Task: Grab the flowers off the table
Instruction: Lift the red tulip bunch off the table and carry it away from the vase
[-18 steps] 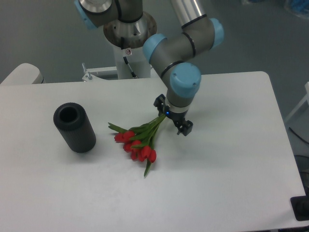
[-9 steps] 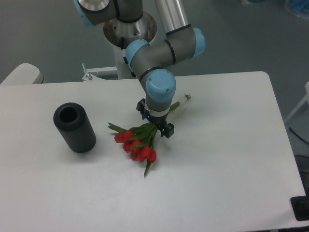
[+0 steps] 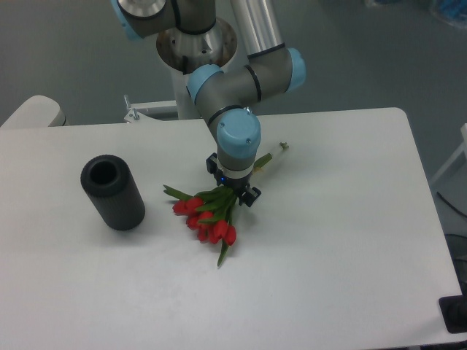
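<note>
one bunch of flowers [image 3: 208, 215] is laid flat near the middle of the table [image 3: 343, 240], well apart from every edge. red heads, green leaves and thin stems are seen. the gripper [image 3: 233, 189] is positioned over the stems; its jaws are mostly open. a black cylinder [image 3: 113, 193] stands well left.

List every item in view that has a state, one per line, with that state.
flowers: lying flat on the table, not lifted.
gripper: low over the stems; mostly open.
black cylinder: resting left of the flowers, open end visible, apart from them.
</note>
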You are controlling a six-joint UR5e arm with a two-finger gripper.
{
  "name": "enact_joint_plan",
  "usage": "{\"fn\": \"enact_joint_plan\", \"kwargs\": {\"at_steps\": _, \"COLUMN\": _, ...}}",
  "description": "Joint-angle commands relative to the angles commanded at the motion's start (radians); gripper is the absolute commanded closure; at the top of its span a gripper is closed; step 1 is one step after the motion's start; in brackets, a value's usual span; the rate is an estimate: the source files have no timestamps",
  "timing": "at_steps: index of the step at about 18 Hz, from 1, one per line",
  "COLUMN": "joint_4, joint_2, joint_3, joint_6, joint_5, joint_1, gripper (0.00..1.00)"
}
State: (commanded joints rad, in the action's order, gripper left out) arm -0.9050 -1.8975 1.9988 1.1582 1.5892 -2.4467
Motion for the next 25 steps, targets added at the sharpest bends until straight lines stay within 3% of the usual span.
{"fn": "enact_joint_plan", "kwargs": {"at_steps": 3, "joint_4": -0.002, "joint_2": 0.002, "joint_3": -0.012, "joint_6": 0.002, "joint_5": 0.0, "joint_1": -0.002, "gripper": 0.99}}
{"fn": "enact_joint_plan", "kwargs": {"at_steps": 4, "joint_4": -0.003, "joint_2": 0.006, "joint_3": -0.015, "joint_6": 0.005, "joint_5": -0.002, "joint_1": -0.005, "gripper": 1.0}}
{"fn": "enact_joint_plan", "kwargs": {"at_steps": 15, "joint_4": -0.041, "joint_2": 0.011, "joint_3": -0.165, "joint_6": 0.015, "joint_5": 0.0, "joint_1": -0.04, "gripper": 1.0}}
{"fn": "enact_joint_plan", "kwargs": {"at_steps": 25, "joint_4": -0.34, "joint_2": -0.061, "joint_3": -0.478, "joint_6": 0.11, "joint_5": -0.002, "joint_1": -0.098, "gripper": 1.0}}
